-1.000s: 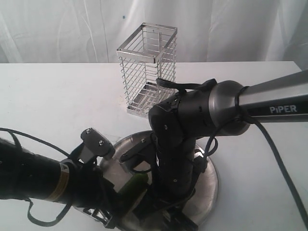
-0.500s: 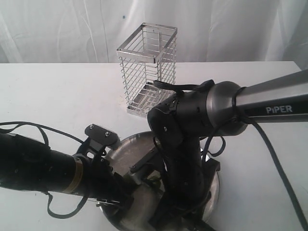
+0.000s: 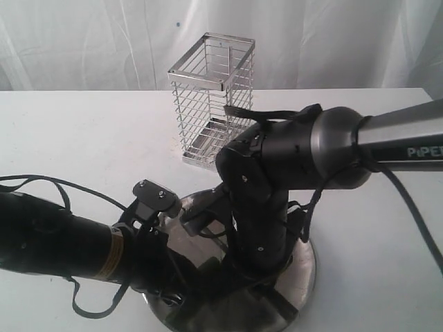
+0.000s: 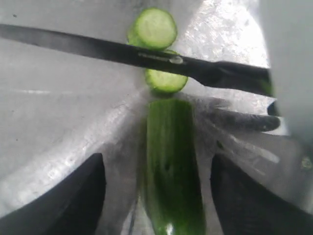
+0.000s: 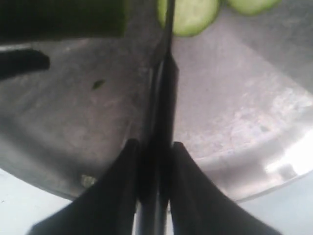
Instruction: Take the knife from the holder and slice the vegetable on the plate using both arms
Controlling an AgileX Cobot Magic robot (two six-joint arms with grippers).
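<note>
One knife [image 4: 122,51], one plate [image 4: 58,122], one vegetable [image 4: 171,161], part-sliced.
Your right gripper [image 5: 154,144] clamps the knife handle; your left gripper [image 4: 156,161] gapes around the vegetable on the plate, two slices [image 4: 155,28] beside the blade.

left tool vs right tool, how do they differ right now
The left tool stands open, fingers either side of the vegetable with gaps; the right tool is shut on the knife. The left tool holds nothing; the right tool holds the knife crosswise just past the vegetable's cut end, between two slices. Both have black fingers and work over the plate.
</note>
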